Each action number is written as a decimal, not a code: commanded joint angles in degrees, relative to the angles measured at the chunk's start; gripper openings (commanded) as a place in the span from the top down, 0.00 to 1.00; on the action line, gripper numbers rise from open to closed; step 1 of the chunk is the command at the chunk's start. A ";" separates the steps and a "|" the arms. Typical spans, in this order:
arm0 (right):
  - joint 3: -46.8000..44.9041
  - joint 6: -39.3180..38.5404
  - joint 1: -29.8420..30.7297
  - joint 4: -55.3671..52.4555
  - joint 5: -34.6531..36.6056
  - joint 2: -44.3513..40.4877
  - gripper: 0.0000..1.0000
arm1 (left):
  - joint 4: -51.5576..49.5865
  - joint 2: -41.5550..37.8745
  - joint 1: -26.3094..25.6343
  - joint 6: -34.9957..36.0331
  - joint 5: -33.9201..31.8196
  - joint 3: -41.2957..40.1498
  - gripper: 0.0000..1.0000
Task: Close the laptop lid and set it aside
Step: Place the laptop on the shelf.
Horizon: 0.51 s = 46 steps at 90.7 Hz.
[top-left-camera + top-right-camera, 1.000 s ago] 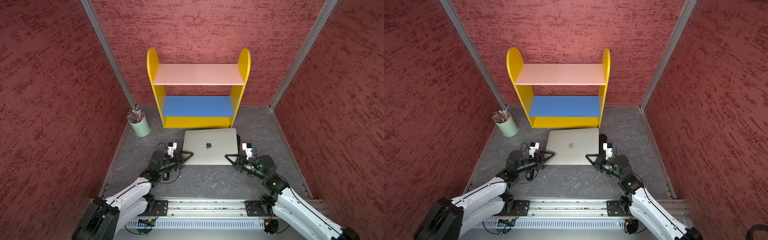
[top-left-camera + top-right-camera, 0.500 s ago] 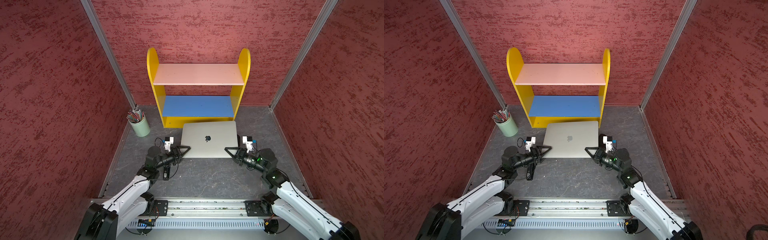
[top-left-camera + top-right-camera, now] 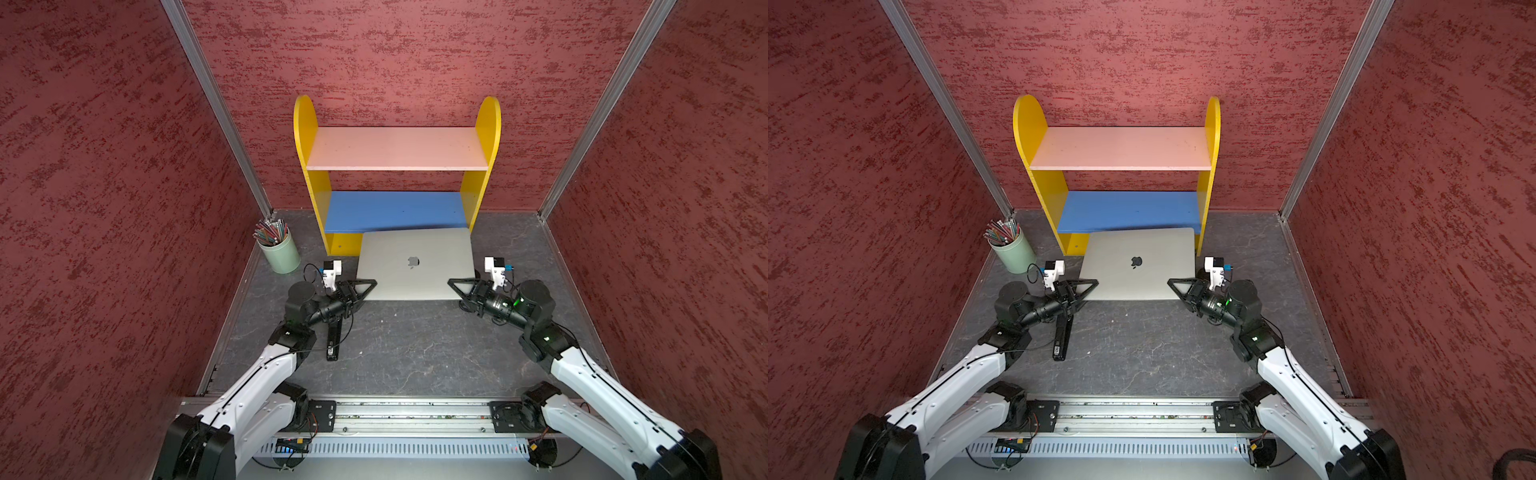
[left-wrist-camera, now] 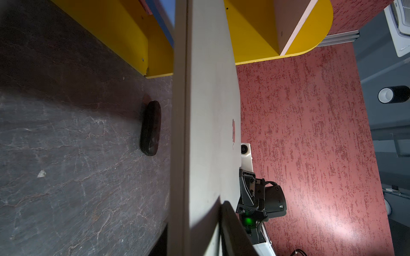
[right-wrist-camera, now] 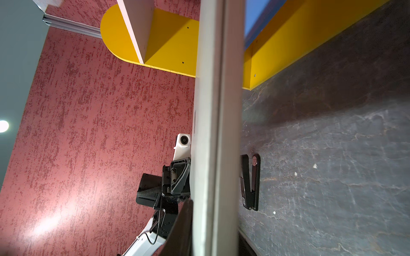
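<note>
Top views both show the laptop (image 3: 415,266) at 12 o'clock held well above the grey table (image 3: 415,345). Its far edge is up near the front edge of the blue shelf (image 3: 305,137) board. The laptop lid (image 3: 1138,270) is shut flat, silver side up.

The left gripper (image 3: 372,284) is at the laptop's 8 o'clock corner. In the left wrist view, one finger (image 4: 233,232) lies on the lid and the other sits under the edge. I cannot tell if they squeeze it tight.

The right gripper (image 3: 453,284) is at the 4 o'clock corner. It is clamped on the laptop, with one finger (image 5: 179,232) on top and one below.

Both wrist views look under the laptop, so its near edge is up off the table.

A green pencil cup (image 3: 280,257) stands at 10 o'clock from the laptop. A slim black bar (image 3: 332,340) lies at 7 o'clock, partly under the left arm.
</note>
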 commanded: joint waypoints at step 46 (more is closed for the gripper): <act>11.68 -10.07 0.66 -5.62 -4.95 5.04 0.70 | -2.89 -0.73 2.16 4.97 9.26 15.44 0.82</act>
